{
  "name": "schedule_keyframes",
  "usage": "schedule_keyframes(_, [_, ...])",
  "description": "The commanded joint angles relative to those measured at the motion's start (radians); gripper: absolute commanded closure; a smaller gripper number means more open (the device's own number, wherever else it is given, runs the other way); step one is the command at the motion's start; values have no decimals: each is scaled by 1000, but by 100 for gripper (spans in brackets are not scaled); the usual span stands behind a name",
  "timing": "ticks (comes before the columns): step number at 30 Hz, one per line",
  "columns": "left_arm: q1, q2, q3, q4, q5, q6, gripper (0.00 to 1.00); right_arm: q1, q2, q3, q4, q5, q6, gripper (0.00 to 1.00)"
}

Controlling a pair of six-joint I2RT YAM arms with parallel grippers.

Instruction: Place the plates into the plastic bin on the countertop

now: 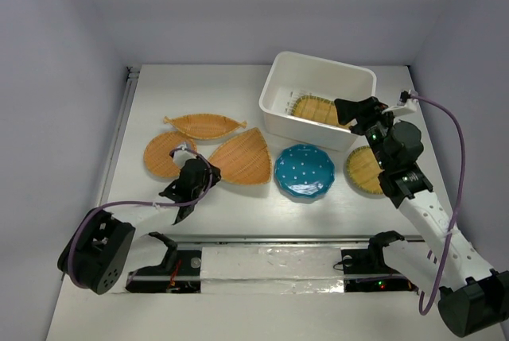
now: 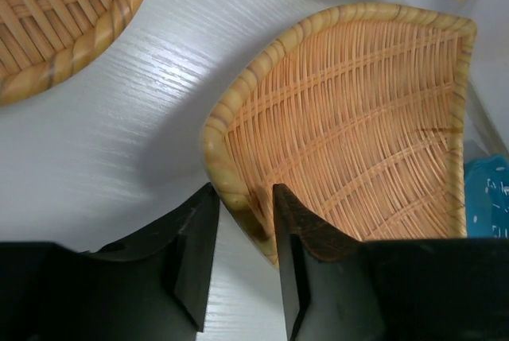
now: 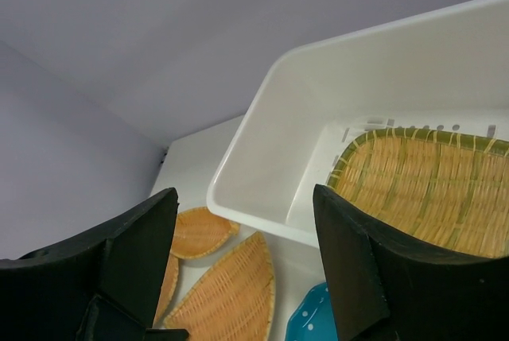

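Plates first, top view: the fan-shaped plate (image 1: 242, 158) lies on the countertop (image 1: 199, 91) at the left gripper (image 1: 203, 170); the right gripper (image 1: 356, 112) hangs over the plastic bin (image 1: 318, 67).

Left wrist: its fingers (image 2: 199, 253) straddle that plate's rim; whether pinching, I cannot tell.

Right wrist: jaws spread wide and empty, with a round wicker plate (image 3: 429, 190) in the bin ahead.

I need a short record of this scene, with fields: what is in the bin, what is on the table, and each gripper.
in bin: one green-edged plate
on table: leaf plate, round plate, fan plate, teal plate, second round plate beside the right arm
left gripper: fingers either side of the fan plate's rim; grip unclear
right gripper: open, over the bin
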Motion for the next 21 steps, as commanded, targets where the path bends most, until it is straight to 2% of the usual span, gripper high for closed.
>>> schedule_keyframes(1, [-2,12,51,15,-49,4,72,-6,-19,-4,22,-13,-10,26])
schedule_keyframes(6, [-2,29,56,29,-97,-4,81,-6,-24,-6,22,-14,-10,26])
schedule_keyframes(7, [-2,31,57,27,-105,-6,88,-6,-26,-7,22,-14,-10,26])
schedule_keyframes(10, [-2,16,46,23,-129,-12,100,-6,-33,-9,16,-8,-11,26])
schedule_keyframes(15, [-2,-82,0,-46,-161,-29,100,-6,-42,-9,16,-6,-13,26])
schedule_keyframes(21, [-11,-368,-55,-183,-186,-38,100,-6,-35,-12,21,-11,-14,26])
